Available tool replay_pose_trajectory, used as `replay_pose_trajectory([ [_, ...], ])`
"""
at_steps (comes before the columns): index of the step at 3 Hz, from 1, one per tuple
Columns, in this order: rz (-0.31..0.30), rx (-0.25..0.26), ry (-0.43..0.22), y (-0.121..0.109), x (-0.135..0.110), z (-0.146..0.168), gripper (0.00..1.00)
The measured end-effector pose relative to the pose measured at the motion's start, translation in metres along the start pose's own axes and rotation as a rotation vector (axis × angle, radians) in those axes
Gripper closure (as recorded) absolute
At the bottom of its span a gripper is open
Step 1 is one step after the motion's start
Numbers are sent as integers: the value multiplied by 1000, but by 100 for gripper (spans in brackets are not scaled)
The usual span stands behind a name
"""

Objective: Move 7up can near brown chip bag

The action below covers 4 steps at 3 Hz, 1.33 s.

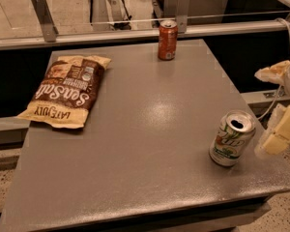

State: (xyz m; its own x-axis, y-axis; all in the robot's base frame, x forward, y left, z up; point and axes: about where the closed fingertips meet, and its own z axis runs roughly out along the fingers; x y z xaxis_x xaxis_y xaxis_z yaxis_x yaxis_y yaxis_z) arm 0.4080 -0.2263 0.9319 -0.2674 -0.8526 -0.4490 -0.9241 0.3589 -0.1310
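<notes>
The 7up can (231, 138) is white with green markings and an open silver top. It stands upright near the right front corner of the grey table (150, 144). The brown chip bag (66, 90) lies flat at the table's left side, far from the can, with its yellow-tan band toward the front. My gripper (276, 135) shows cream-coloured at the right edge of the camera view. It is just right of the can, at about the can's height, with a small gap between them. It holds nothing that I can see.
An orange-red soda can (167, 39) stands upright at the table's far edge, centre right. A metal rail with posts (42, 16) runs behind the table. The table's right edge (280, 168) is close to the 7up can.
</notes>
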Motion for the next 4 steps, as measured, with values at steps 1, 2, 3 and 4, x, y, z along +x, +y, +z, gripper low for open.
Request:
replay_pose_trajectory([
  [1,66,-53,-141,16,10,11,0],
  [2,100,-91,-310,33,3,25,0],
  [3,106,-95,-449,43,-6,39,0],
  [4,103,-87,-553,48,-12,52,0],
])
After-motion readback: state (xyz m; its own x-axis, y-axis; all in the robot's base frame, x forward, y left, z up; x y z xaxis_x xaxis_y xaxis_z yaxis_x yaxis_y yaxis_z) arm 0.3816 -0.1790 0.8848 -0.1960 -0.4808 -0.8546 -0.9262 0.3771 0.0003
